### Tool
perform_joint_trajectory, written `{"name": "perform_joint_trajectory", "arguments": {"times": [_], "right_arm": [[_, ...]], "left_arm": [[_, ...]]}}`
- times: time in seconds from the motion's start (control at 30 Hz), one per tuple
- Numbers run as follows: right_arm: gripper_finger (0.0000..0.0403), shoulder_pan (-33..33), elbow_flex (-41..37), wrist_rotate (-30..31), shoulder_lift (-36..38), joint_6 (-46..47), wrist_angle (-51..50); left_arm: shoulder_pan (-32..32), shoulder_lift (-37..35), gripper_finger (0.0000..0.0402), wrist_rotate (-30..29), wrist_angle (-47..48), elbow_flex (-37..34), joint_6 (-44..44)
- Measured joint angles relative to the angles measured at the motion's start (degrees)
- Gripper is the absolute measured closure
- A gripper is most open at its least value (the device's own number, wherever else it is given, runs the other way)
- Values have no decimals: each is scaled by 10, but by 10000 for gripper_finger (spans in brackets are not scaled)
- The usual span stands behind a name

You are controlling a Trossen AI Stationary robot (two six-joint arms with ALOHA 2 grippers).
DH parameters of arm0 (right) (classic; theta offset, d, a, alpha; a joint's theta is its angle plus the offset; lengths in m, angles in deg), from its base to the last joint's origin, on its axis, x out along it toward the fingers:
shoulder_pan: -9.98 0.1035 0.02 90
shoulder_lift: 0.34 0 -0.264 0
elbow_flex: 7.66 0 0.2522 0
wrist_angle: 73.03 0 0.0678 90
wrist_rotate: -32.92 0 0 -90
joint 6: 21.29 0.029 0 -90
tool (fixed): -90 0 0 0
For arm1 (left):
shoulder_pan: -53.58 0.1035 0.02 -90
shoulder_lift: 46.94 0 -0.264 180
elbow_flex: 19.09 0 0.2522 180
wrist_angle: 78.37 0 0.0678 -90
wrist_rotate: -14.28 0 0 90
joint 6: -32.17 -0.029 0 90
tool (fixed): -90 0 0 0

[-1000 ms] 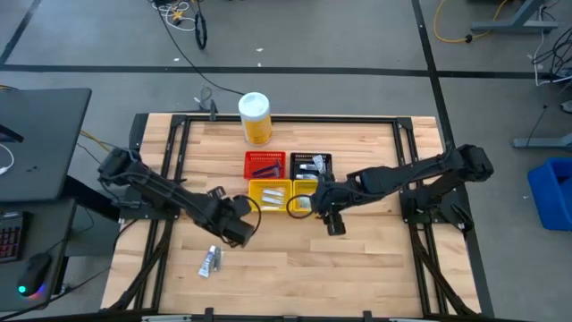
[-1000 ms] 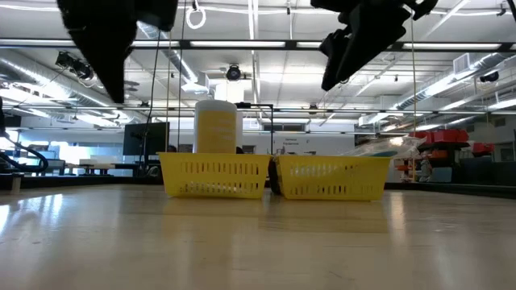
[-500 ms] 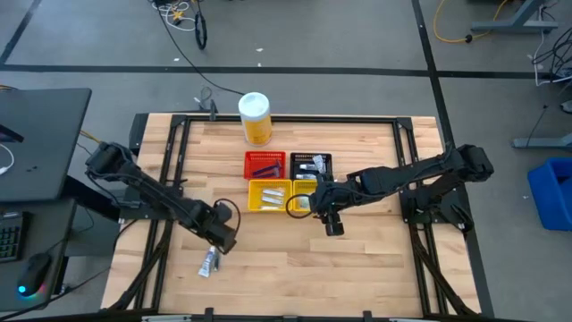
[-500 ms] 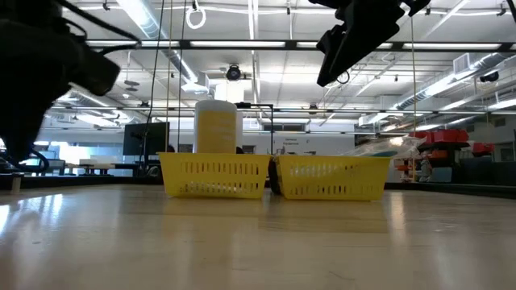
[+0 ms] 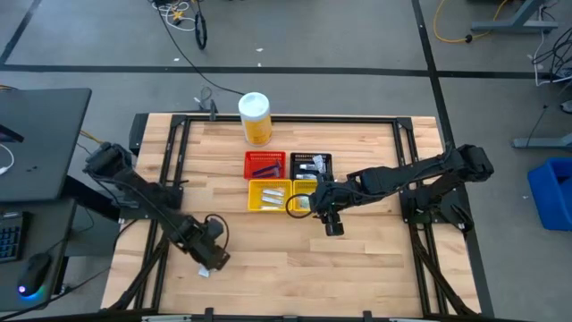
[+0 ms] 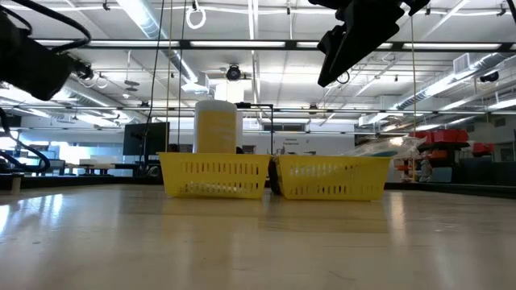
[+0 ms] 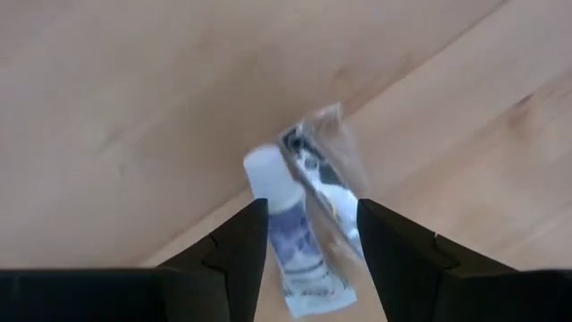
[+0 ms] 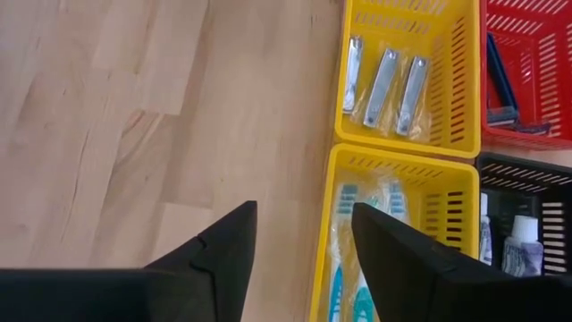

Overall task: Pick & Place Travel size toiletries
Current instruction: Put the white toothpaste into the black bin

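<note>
The left hand (image 5: 212,258) is low over the near left part of the worktop (image 5: 375,259), its fingers apart, one on each side of a small white tube (image 7: 288,234) lying flat. The right hand (image 5: 332,224) hangs open beside the yellow baskets (image 5: 268,194), which hold toothbrushes (image 8: 350,243) and nail clippers.

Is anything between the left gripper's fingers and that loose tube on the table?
No. In the left wrist view the left gripper is open, the tube showing directly between its fingers, a small clear packet right beside it.
</note>
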Motion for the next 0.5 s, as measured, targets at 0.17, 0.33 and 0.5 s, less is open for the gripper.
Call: {"name": "perform_joint_trajectory", "arguments": {"times": [0.17, 0.33, 0.5], "right_arm": [[213, 0, 0, 0, 0, 0, 0], [210, 0, 0, 0, 0, 0, 1], [213, 0, 0, 0, 0, 0, 2]], "left_arm": [[-32, 0, 218, -24, 0, 0, 55], [-54, 1, 218, -51, -3, 0, 101], [-65, 1, 218, -61, -30, -12, 114]]}}
